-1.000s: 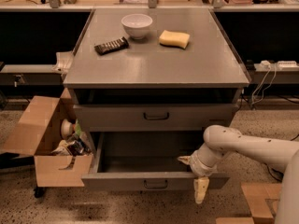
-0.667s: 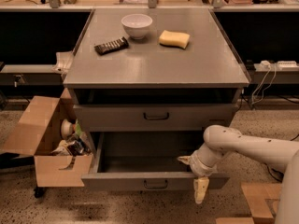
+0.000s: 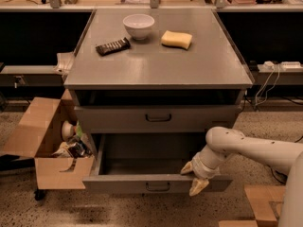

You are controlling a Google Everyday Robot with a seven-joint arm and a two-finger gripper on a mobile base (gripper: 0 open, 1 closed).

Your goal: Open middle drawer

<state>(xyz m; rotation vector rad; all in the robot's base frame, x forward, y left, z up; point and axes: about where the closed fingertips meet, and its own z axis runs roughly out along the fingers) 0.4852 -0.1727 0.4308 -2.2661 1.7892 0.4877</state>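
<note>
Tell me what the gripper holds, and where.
Cannot tell; the gripper is at the middle drawer's front edge, right of its handle.

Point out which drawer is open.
The middle drawer, pulled out with its inside showing; the drawer above is shut. The end effector sits at its front right edge.

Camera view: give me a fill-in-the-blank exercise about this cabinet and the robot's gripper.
1. The middle drawer is not shut but ___.
2. On the cabinet top, the yellow sponge lies near a white ___.
3. The gripper is at that drawer's ___ panel.
4. The box on the floor is made of ___.
Missing words: open, bowl, front, cardboard.
</note>
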